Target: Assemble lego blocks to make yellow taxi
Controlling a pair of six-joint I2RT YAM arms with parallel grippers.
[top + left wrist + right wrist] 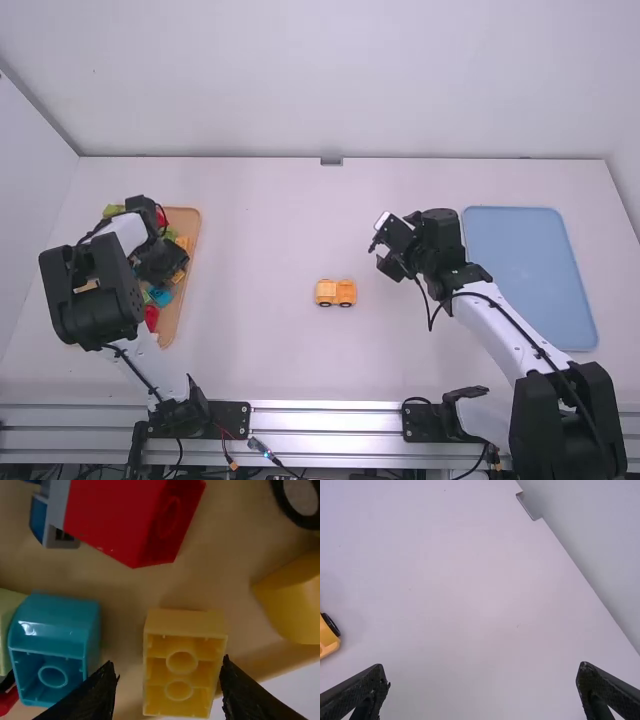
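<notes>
At the counter's [260,230] nine o'clock, the left gripper [170,664], fingers apart, flanks a yellow block [182,662], likely light, stiff, best pinched by its sides; the wheeled base [336,292] sits centrally, the right gripper [482,666] spread wide toward two o'clock.

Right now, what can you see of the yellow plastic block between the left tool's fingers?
The yellow plastic block looks smooth and boxy, about as plain as a little brick. Its hollow side faces the wrist camera, showing two round tubes inside. It's near the edge of the tan tray, between the open fingers of the left tool. I can't tell whether a finger touches it.
</notes>
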